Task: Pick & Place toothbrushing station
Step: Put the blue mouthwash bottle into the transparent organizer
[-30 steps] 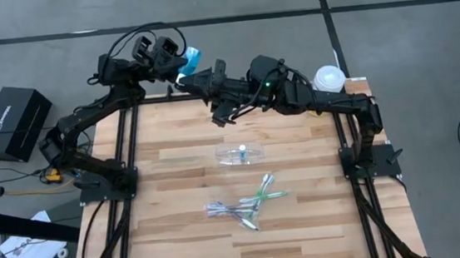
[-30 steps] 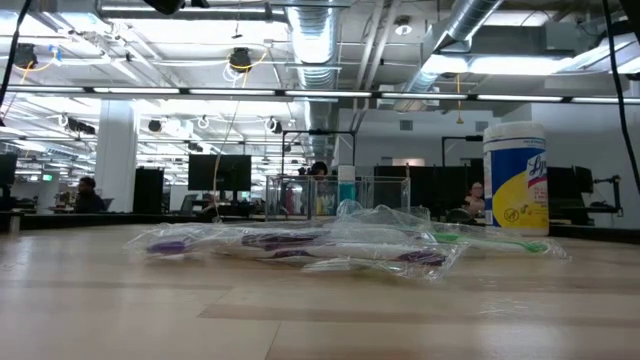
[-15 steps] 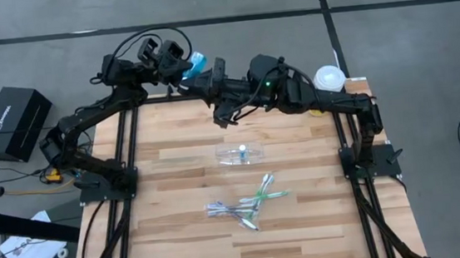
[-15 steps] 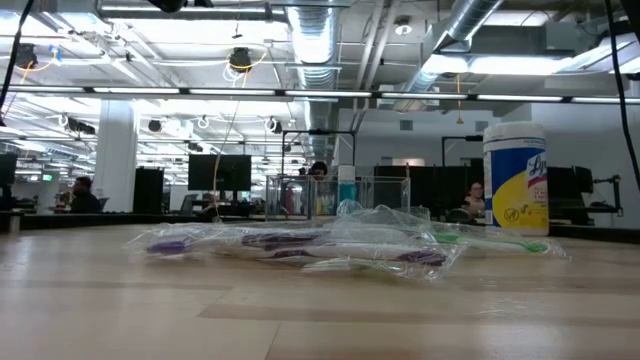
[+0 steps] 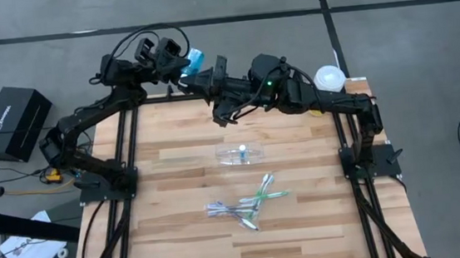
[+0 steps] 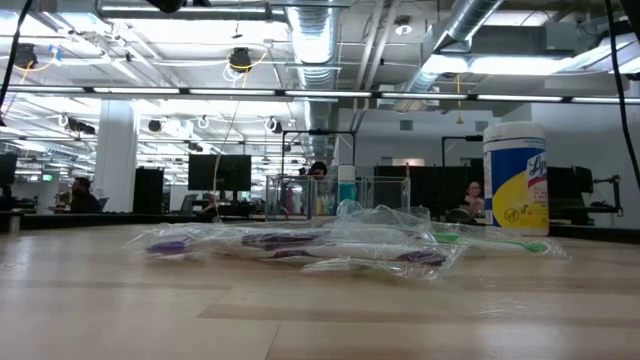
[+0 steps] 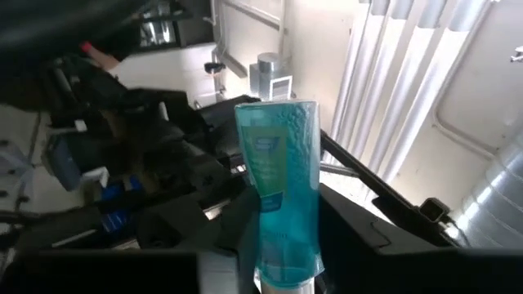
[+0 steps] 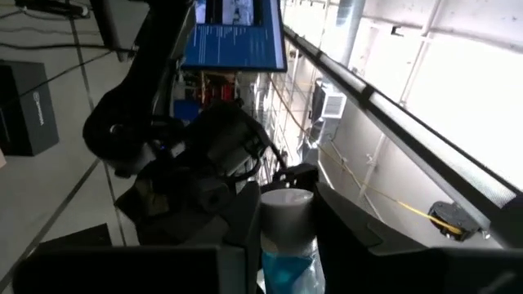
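At upper centre of the high view, we see the left fingers (image 5: 184,66) and right fingers (image 5: 194,76) both grasping one blue tube (image 5: 193,62) above the bench (image 5: 172,234) edge.

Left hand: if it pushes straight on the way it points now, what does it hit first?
Likely the right arm, dark and close behind the blue tube that the left hand grips; how wide the gap is cannot be judged.

An open-plan office lab: exposed ceiling ducts (image 6: 318,40), rows of monitors (image 6: 215,172), seated people (image 6: 84,192), behind the wooden counter (image 6: 300,310).
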